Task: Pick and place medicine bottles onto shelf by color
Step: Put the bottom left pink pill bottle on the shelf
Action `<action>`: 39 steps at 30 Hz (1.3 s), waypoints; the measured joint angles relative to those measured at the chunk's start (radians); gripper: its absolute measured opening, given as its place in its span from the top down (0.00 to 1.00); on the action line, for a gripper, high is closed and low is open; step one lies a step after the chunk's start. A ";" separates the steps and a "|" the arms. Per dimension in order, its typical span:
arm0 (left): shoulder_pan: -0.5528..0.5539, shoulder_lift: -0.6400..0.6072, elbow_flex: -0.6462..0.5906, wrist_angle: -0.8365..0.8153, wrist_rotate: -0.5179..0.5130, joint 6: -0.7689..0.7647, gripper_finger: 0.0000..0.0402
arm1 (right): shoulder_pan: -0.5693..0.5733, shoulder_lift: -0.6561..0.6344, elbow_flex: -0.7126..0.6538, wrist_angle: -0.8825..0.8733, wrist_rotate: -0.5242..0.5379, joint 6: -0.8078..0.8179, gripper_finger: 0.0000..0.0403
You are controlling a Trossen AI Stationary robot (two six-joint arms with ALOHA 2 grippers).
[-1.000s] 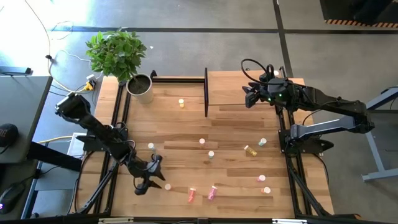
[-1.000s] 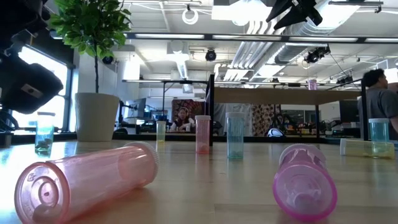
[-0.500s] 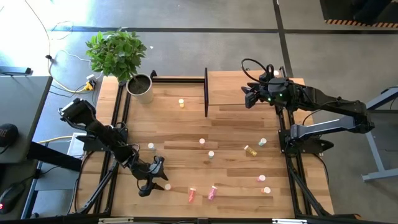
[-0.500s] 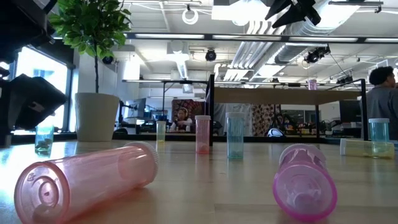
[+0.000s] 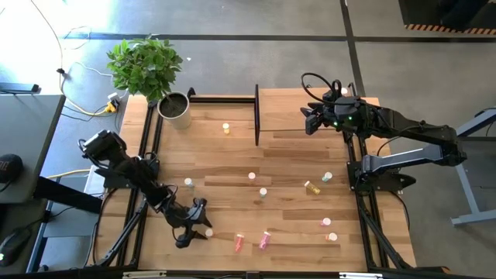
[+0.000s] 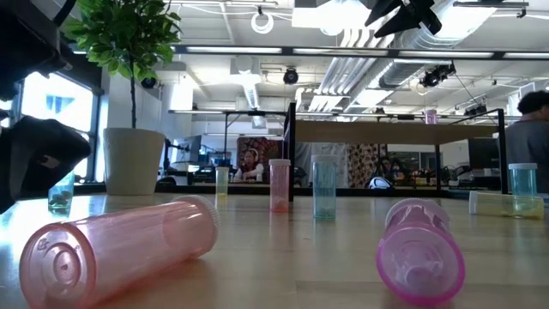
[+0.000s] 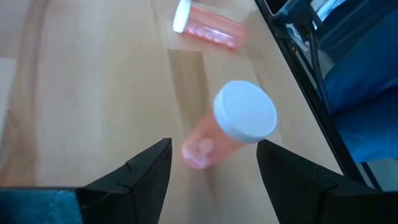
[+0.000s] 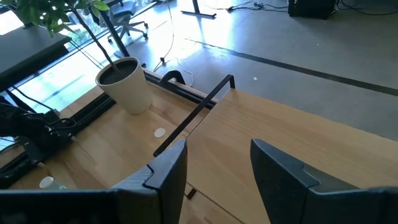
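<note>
On wooden table (image 5: pixel 287 167): scattered medicine bottles (image 5: pixel 263 192).

Your left gripper (image 5: pixel 194 230) is sliding toward the lower centre of the high view, closing in on the white-capped pink bottle (image 5: pixel 208 232) near the table's front edge. Your left arm's elbow (image 5: pixel 101 146) is drifting lower right with it. At the right edge of the low view, the person (image 6: pixel 533 129) is moving rightward, partly out of frame.
</note>
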 joint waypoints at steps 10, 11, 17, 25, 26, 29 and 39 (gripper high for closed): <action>-0.013 0.114 0.091 -0.002 -0.023 -0.004 0.43 | 0.000 0.000 0.000 0.000 0.000 0.000 0.59; -0.013 0.120 0.095 -0.001 -0.026 -0.012 0.43 | 0.000 0.000 0.000 0.000 0.000 0.000 0.59; -0.013 0.127 0.102 0.001 -0.026 -0.027 0.43 | 0.000 0.000 0.000 0.000 0.000 0.000 0.59; -0.017 0.127 0.102 -0.004 -0.033 -0.060 0.45 | 0.000 0.000 0.000 -0.001 0.000 -0.003 0.59; -0.017 0.127 0.102 -0.004 -0.033 -0.062 0.46 | 0.000 0.000 0.000 -0.001 0.000 -0.005 0.59; -0.017 0.127 0.102 -0.008 -0.034 -0.070 0.52 | 0.000 0.000 0.000 -0.001 0.000 -0.015 0.59; -0.017 0.127 0.105 -0.007 -0.021 -0.115 0.68 | 0.000 0.000 0.000 0.001 -0.015 -0.018 0.59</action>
